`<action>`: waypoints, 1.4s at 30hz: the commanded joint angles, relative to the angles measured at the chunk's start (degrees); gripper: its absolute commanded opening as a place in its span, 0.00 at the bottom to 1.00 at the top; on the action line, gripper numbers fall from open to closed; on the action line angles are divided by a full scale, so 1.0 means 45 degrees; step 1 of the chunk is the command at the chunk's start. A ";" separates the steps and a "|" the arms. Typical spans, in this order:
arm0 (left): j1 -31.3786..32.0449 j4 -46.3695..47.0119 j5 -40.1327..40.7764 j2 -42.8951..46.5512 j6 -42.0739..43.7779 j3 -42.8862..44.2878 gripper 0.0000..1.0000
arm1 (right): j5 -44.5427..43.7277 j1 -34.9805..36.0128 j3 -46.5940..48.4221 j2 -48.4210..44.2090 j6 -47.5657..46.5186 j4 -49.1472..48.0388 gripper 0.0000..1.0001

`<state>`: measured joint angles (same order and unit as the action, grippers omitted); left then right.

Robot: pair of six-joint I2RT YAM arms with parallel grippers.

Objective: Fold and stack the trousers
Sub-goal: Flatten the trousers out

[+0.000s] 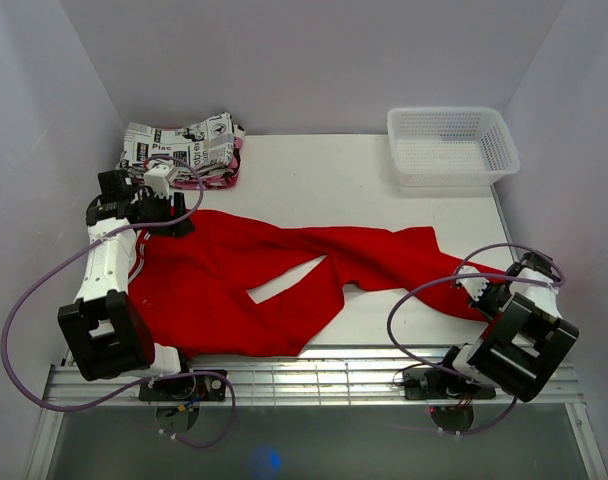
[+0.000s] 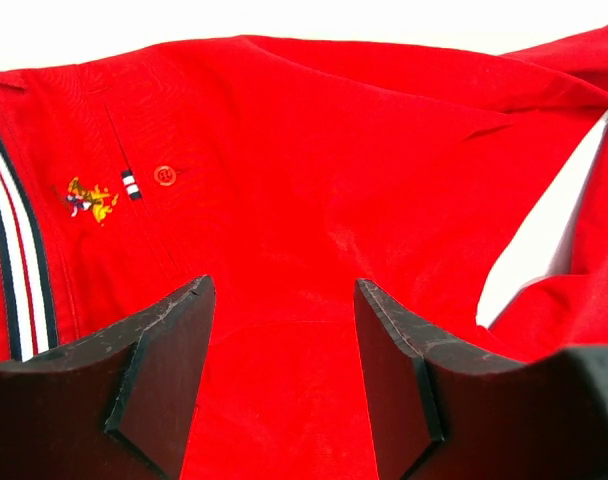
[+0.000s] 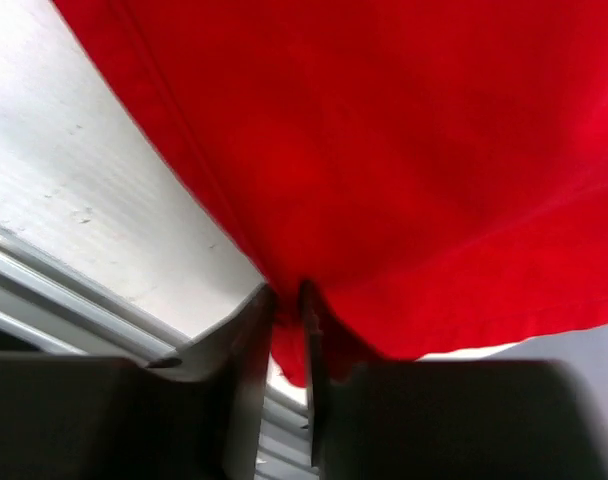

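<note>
One pair of trousers [image 1: 284,270], red, lies spread across mid-frame on the table [image 1: 324,180], waist left, two legs running right. Two grippers: left gripper [image 2: 284,288] sits over the waist, jaws well apart, gripping nothing; right gripper [image 3: 289,300] at lower right, jaws nearly closed, pinches a leg hem. One folded print garment [image 1: 184,148] upper left; one basket [image 1: 452,145] upper right.

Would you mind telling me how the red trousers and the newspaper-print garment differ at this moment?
The trousers are red with navy-and-white stripes at the waist; the newspaper-print garment is black-and-white. The trousers lie spread out, legs splayed; the garment sits folded compactly at the far left corner. The right hand pinches the trousers; no hand holds the garment. Both are soft clothing on the table.
</note>
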<state>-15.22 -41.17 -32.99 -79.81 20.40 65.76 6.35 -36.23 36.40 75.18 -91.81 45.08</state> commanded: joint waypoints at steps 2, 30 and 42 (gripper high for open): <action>-0.0035 0.0008 -0.0012 0.0177 0.0036 0.0543 0.68 | 0.0131 0.0004 -0.1332 -0.0414 -0.0554 -0.1505 0.08; -0.0035 0.1551 -0.0539 -0.0487 -0.1547 0.0425 0.60 | 0.2909 0.2288 1.2145 0.6185 1.1747 -0.1092 0.08; 0.2970 0.0455 -0.1028 -0.3005 0.4076 0.2456 0.63 | 0.2202 0.2562 1.1737 0.6753 1.0990 -0.1131 0.08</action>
<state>-6.09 -40.47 -38.61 -93.47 30.17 72.99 16.82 -24.32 90.15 110.87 -40.93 40.97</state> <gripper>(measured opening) 0.627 0.086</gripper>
